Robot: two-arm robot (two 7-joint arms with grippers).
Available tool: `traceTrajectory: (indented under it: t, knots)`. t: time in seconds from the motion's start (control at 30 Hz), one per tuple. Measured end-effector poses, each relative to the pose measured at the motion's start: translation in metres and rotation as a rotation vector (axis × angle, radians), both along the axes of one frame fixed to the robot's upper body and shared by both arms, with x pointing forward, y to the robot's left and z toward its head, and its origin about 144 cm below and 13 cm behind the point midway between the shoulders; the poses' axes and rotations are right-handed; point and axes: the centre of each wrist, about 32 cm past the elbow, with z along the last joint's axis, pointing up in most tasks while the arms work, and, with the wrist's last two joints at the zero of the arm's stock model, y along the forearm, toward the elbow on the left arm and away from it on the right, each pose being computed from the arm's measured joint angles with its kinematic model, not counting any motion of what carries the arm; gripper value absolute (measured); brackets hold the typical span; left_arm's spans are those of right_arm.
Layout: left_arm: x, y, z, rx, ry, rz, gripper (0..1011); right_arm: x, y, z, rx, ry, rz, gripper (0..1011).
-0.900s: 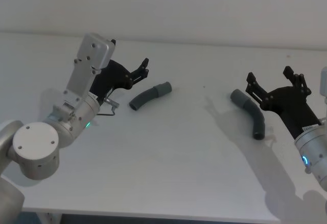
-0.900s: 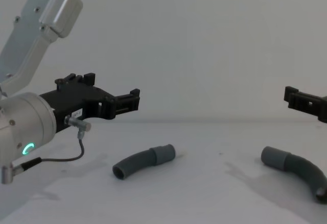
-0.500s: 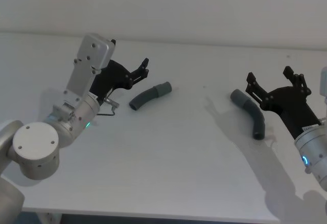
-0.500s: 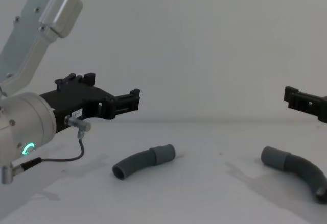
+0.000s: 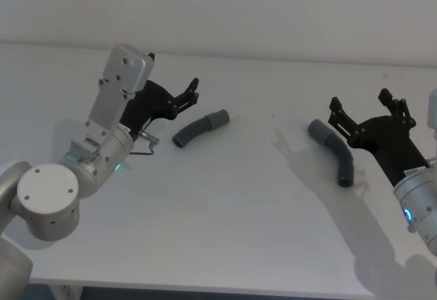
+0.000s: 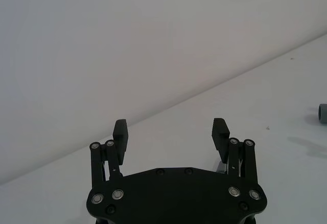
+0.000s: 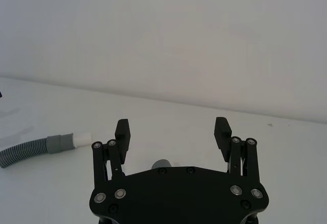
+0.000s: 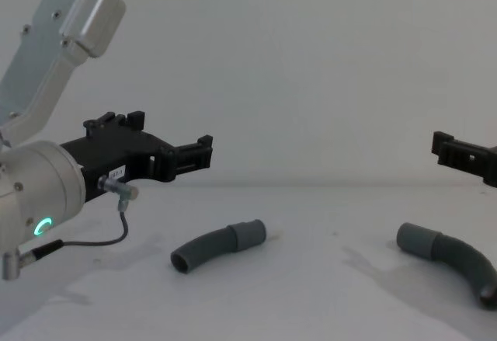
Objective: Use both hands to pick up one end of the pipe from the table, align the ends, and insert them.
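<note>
Head view shows 2 curved pipe pieces lying flat on the worktop (image 5: 225, 211), well apart from each other. The left pipe piece (image 5: 196, 129) sits near the left claw (image 5: 194, 89), its smooth cuff (image 5: 220, 117) at the end farther from that claw. The right pipe piece (image 5: 334, 153) lies just beside the right claw (image 5: 360, 100), with its own cuff (image 5: 317, 128) at the far end. Both claws hang above the worktop, jaws spread wide, each holding nothing.

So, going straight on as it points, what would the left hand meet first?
Probably nothing: the left hand points over bare table toward the wall; the nearer pipe lies aside.
</note>
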Motion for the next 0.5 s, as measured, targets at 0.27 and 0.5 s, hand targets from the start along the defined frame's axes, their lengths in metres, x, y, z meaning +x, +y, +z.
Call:
traceTrajectory:
  t: [0.27, 0.5]
  knots:
    - [0.0, 0.0, 0.0, 0.0, 0.0, 0.0, 1001, 0.0, 0.0, 0.0, 0.0, 0.0, 0.0, 1000]
    - [0.0, 0.0, 0.0, 0.0, 0.0, 0.0, 1001, 0.0, 0.0, 0.0, 0.0, 0.0, 0.0, 1000]
